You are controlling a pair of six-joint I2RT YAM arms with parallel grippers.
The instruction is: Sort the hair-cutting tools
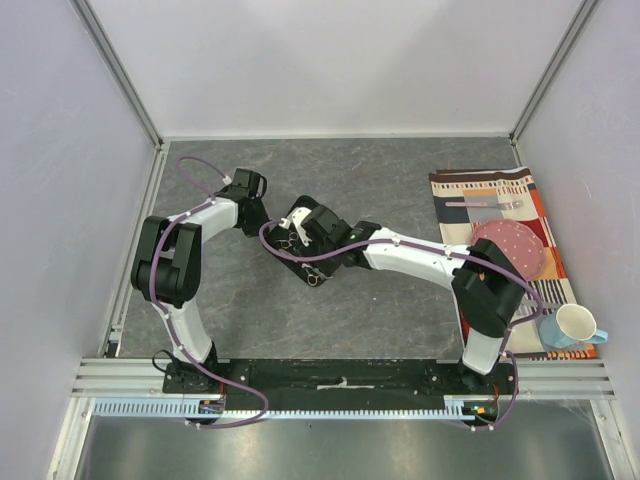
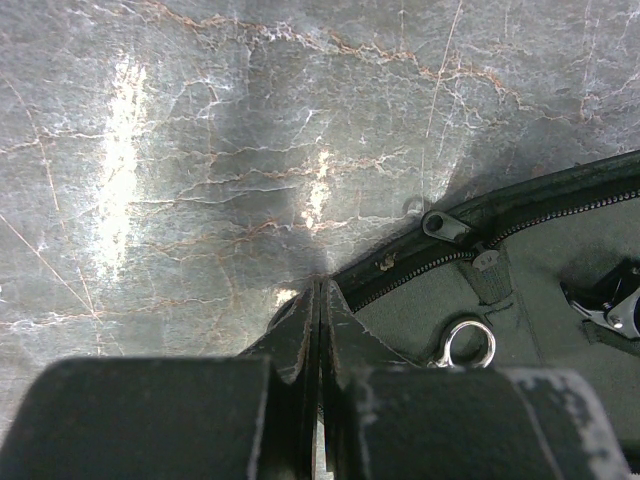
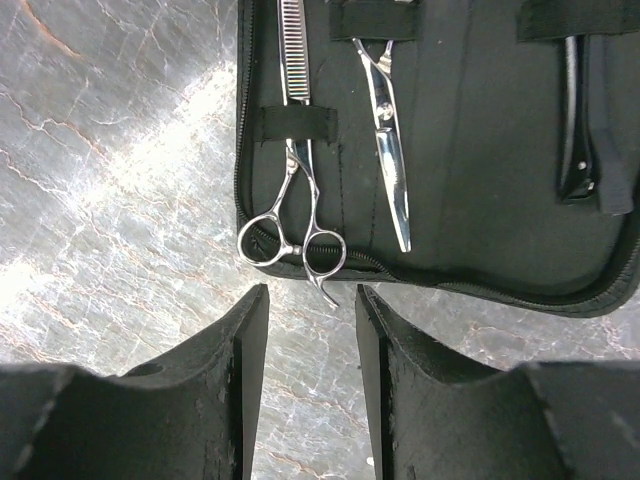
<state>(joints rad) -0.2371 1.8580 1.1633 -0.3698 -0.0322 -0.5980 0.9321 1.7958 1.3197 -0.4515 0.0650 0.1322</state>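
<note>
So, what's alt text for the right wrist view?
An open black zip case on a marble table holds thinning scissors, a second silver pair and a black tool. The right gripper, open and empty, points at it.

Left arm (image 1: 170, 260) folded at elbow, wrist reaching inward. Left gripper (image 2: 320, 292) fingers pressed tight together. Right arm (image 1: 420, 258) stretched leftward, low. Right gripper (image 3: 310, 296) fingers parted, pointing downward.

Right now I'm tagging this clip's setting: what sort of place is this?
Probably a robot lab test cell: plain white panel walls, aluminium framing, two arms bolted to a rail at the edge of the table.
</note>
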